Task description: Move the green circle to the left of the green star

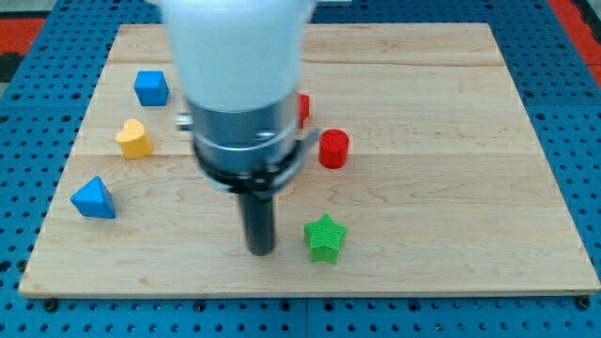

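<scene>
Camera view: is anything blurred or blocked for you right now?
Camera view: the arm's white housing is soft with blur and hides the board's top middle, cutting off a red block. My tip looks slightly smeared, left of the sharp green star. No green circle shows. Lighting is even, no glare.

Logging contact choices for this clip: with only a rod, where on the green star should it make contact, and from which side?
Only a push is possible, no grip: my tip stands just to the view's left of the green star, apart from it, so come from there, aiming at mid-body; off-centre on a point would likely spin it.
</scene>
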Available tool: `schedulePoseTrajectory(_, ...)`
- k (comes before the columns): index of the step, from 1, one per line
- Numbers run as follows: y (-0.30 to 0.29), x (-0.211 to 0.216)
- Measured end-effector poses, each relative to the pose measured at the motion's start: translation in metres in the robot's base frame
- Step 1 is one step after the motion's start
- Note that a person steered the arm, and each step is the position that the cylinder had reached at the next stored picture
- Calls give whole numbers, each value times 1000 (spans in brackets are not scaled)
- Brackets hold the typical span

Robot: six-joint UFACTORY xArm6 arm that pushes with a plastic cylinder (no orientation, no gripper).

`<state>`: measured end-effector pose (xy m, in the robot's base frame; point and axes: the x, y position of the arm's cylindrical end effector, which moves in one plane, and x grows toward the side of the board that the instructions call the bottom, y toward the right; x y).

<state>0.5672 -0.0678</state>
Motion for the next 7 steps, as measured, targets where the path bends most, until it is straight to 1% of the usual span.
schedulePoseTrajectory(1, -71, -61)
schedulePoseTrajectory(2, -98, -133)
schedulePoseTrajectory(3, -72, -199)
schedulePoseTrajectory(4, -40, -235)
schedulePoseTrajectory(5, -61, -256)
schedulePoseTrajectory(6, -3, -266)
schedulePoseTrajectory(7, 92, -266)
